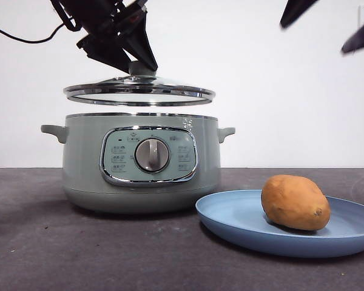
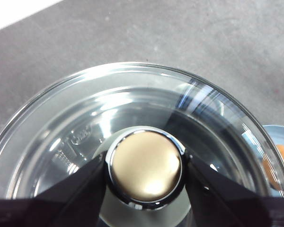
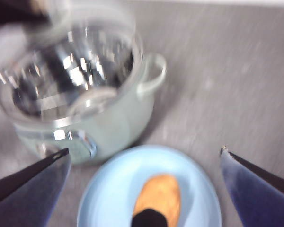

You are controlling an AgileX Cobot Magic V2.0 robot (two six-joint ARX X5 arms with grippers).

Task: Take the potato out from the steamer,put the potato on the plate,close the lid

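Lid [image 1: 139, 92] held level, directly above steamer [image 1: 142, 162] rim, clear gap between; straight descent judged sufficient to close. Left gripper [image 2: 145, 171] fingers clamped on lid knob [image 1: 141, 68]. Potato [image 1: 295, 202] lying on plate [image 1: 230, 218], beside steamer on desk [image 1: 48, 242]. Right gripper [image 3: 144, 153] fingers spread wide, raised above plate. Steamer interior obscured by glare; right wrist view blurred.

Steamer [image 1: 85, 151]: pale sage-green body, chrome-framed panel, silver dial. Lid [image 1: 139, 92]: clear glass, steel rim, sage-green knob that reads gold-toned in the left wrist view. Potato [image 1: 295, 202]: orange-brown, few dark specks. Plate [image 1: 230, 218]: plain light blue. Worktop [image 1: 36, 242]: dark grey, faintly speckled. Backdrop: white.
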